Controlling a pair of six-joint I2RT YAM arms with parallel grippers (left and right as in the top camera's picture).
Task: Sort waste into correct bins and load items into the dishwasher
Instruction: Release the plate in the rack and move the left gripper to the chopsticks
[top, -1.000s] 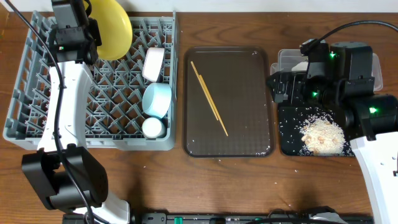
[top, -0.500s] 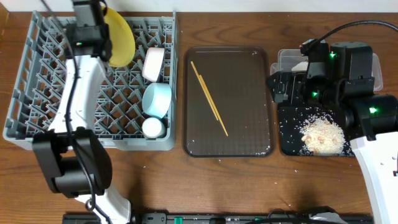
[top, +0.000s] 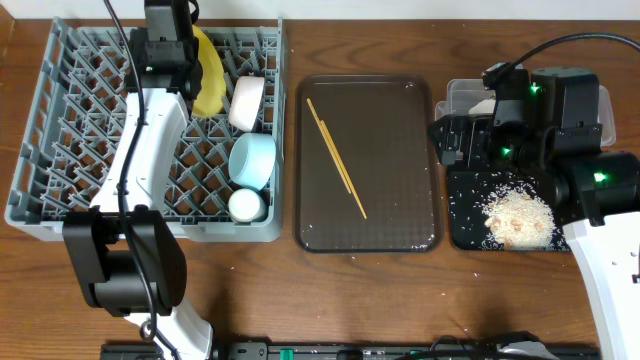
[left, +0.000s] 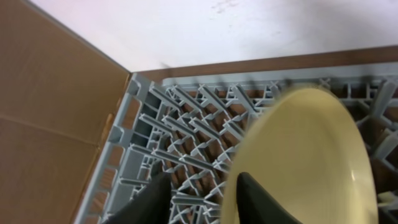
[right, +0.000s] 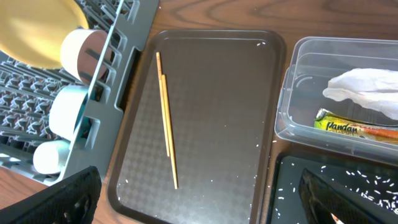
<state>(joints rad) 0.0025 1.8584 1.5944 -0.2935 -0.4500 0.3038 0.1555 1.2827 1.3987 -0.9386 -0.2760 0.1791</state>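
The yellow plate (top: 210, 80) stands on edge among the pegs at the back of the grey dishwasher rack (top: 60, 150). My left gripper (left: 208, 202) is open, with the plate's (left: 311, 155) rim between its fingers; one finger lies against the plate's face and the other stands clear of it. A white bowl (top: 247, 102), a light blue bowl (top: 252, 160) and a white cup (top: 246, 205) sit in the rack. The chopsticks (top: 335, 158) lie on the brown tray (top: 400, 200). My right gripper (right: 205, 205) hangs wide open and empty over that tray's right edge.
The clear tub (right: 298, 93) holds the white napkin (right: 364, 90) and the green-and-yellow wrapper (right: 354, 127). A pile of rice (top: 518, 220) lies in the black tray (top: 465, 215), under my right arm. A cardboard box (left: 50, 124) stands left of the rack.
My left arm has swung right along the back of the rack, the plate has turned from tilted to standing on edge, and the jaws have parted. The right arm has not moved.
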